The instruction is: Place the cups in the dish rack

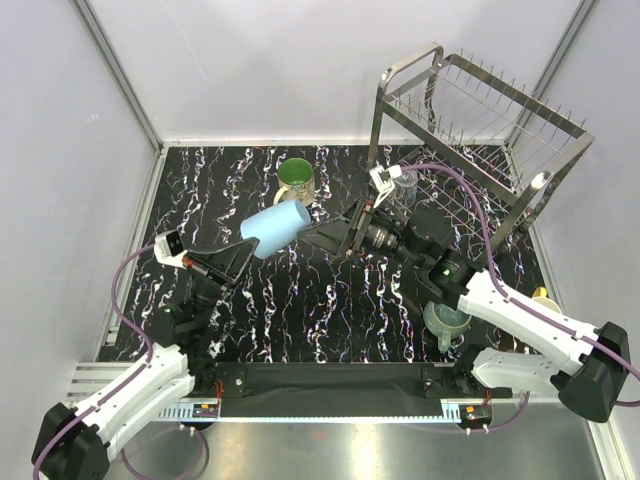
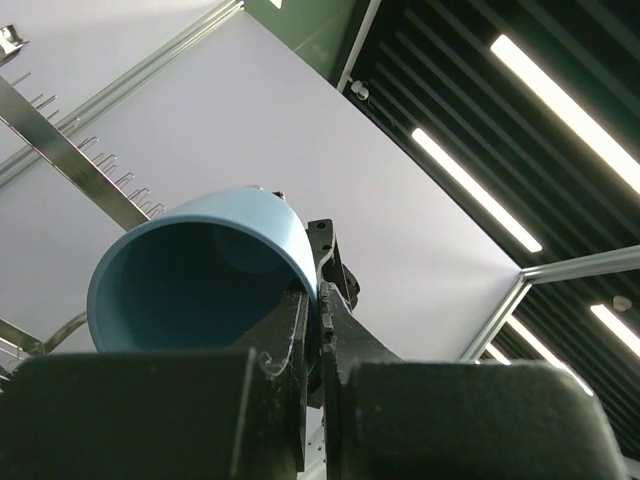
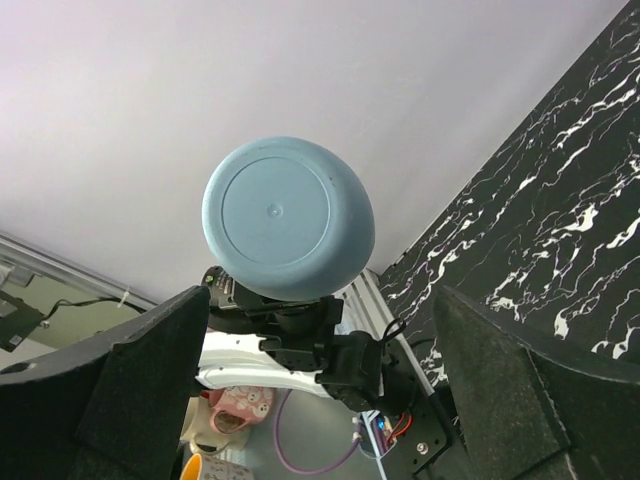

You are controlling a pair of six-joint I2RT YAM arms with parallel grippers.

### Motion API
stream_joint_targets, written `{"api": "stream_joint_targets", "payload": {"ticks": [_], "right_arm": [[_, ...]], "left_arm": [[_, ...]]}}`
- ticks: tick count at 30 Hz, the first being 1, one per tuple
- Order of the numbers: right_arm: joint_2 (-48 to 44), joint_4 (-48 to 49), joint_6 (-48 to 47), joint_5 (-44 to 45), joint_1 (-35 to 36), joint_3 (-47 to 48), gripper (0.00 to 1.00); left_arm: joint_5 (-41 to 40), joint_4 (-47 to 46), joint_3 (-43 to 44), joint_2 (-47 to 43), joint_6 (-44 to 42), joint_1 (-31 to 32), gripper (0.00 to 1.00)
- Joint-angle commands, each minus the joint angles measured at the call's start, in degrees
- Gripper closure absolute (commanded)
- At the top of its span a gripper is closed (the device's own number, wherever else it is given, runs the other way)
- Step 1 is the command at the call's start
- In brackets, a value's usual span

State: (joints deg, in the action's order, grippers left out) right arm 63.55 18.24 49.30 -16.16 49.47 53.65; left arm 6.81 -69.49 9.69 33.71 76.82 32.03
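- Left fingers are pinched tight on the rim wall of the light-blue cup. The left gripper carries it off the tabletop.
- Right fingers are spread wide with nothing between them. The right gripper faces the cup's base, close but apart.
- Surface: black tabletop with white marble veining.
- Room: plain pale walls in metal framing. Strip ceiling lights show in the left wrist view.
- Cup axis: the long axis lies roughly level and runs toward the dish rack.
- Cup direction: the flat base points at the rack side and the right gripper. The open mouth points away from the rack, back at the left wrist.
- Cup place: left of the dish rack and on its near side, well apart from it.
- Dish rack: silver wire, two tiers, at the table's far right corner.
- Cream mug, green inside: upright, left of the rack, well apart.
- Glass tumbler: upright at the rack's near-left corner. Cannot tell whether it is inside the lower tier.
- Teal mug: upright on the rack's near side, well apart, beside the right arm.
- Yellow mug: on the rack's near side, mostly hidden by the right arm.
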Motion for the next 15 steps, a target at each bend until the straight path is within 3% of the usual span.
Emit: {"api": "stream_joint_targets", "payload": {"ticks": [1,9,15], "right_arm": [[0.9,2.5,-3.4,-0.8,0.4,3.0,0.0],[5.9,4.1,-3.2,-2.1,0.5,7.3,0.04],[8.3,5.9,-1.0,-3.1,0.5,7.5,0.13]], "left_arm": [[-4.0,-4.0,0.0,0.4,0.2,1.4,1.0],[-4.4,-16.3,-2.1,8.6,4.0,3.0,1.0],[-5.2,-20.1,-2.7,11.8,4.1,4.3,1.0]]}}
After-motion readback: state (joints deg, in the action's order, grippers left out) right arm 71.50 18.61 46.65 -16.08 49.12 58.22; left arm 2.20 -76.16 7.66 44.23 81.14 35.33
